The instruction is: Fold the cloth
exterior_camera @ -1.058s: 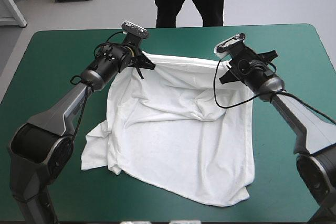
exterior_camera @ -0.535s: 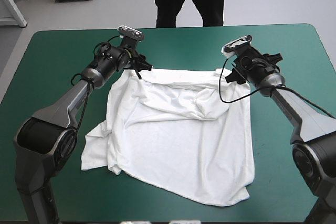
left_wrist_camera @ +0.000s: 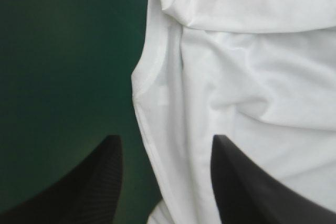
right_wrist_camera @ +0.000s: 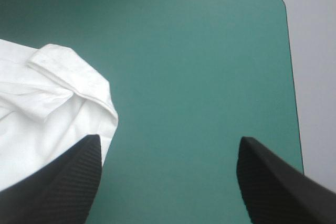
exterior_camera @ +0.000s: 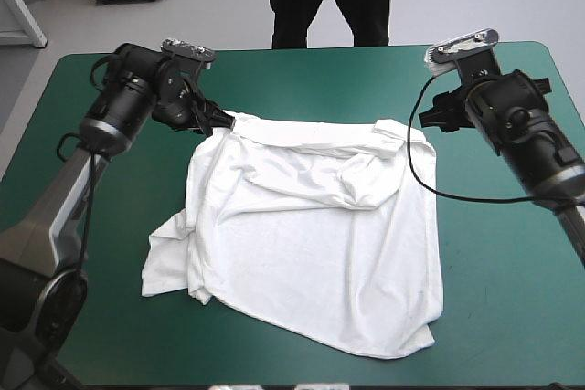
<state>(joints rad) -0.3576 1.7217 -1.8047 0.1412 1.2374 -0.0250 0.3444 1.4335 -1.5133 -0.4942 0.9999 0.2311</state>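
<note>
White T-shirt (exterior_camera: 311, 235) lies spread and wrinkled mid tabletop (exterior_camera: 512, 317), sleeve bunched toward the left edge. Left claw (left_wrist_camera: 165, 140) gapes wide, well above the shirt's left edge; right claw (right_wrist_camera: 169, 139) wide over bare tabletop.

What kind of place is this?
Likely a robot lab test bench: a teal-green table, the left gripper and right gripper over it, and a white T-shirt laid out.

The left arm (exterior_camera: 50, 212) and the right arm (exterior_camera: 539, 148) are alike, built of smooth light silver-grey tapered links joined by rounded black barrel-shaped housings. The left hand (left_wrist_camera: 165, 139) and the right hand (right_wrist_camera: 169, 140) each carry two broad black fingers (right_wrist_camera: 273, 182), curved like fins, with a fine woven texture on their faces.
</note>
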